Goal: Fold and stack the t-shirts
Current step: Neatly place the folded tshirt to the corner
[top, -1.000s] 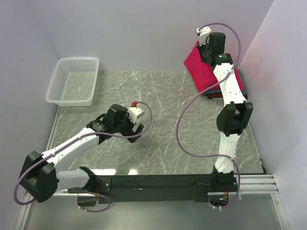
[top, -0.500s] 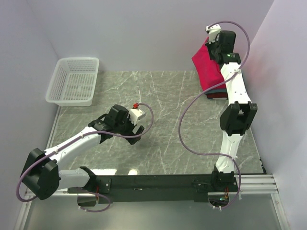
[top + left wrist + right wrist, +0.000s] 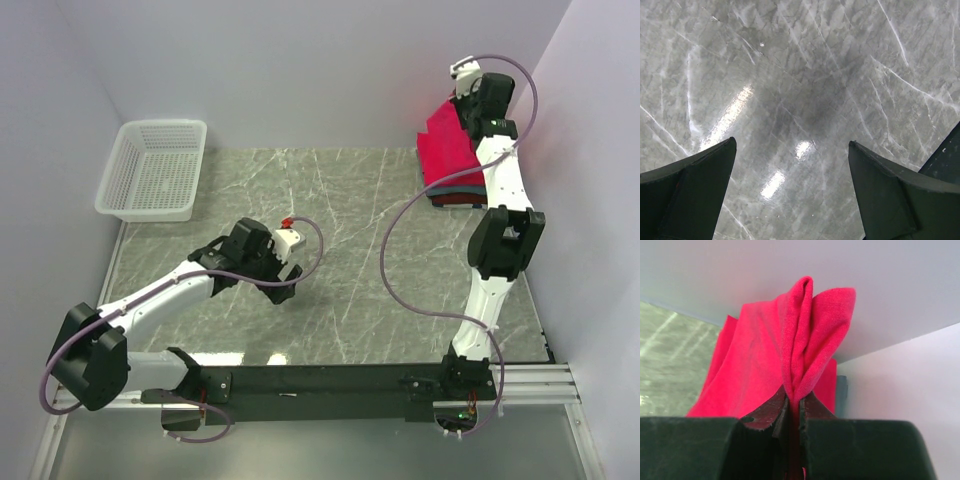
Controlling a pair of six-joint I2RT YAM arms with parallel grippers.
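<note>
No readable text, labels or numbers anywhere.

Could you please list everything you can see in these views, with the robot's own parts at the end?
basket: one, white lattice, far left of the table
table: one, grey marbled, under everything
red t-shirt: one, bright crimson, far right corner, held up over the stack
folded shirts: at least two layers, grey and dark red, lying flat beneath the red t-shirt
cables: two, purple, one looping along each arm
left arm: one, white and black, mid-left; its jaws open over bare table
right arm: one, white and black, right side; its jaws shut on the red t-shirt
</note>
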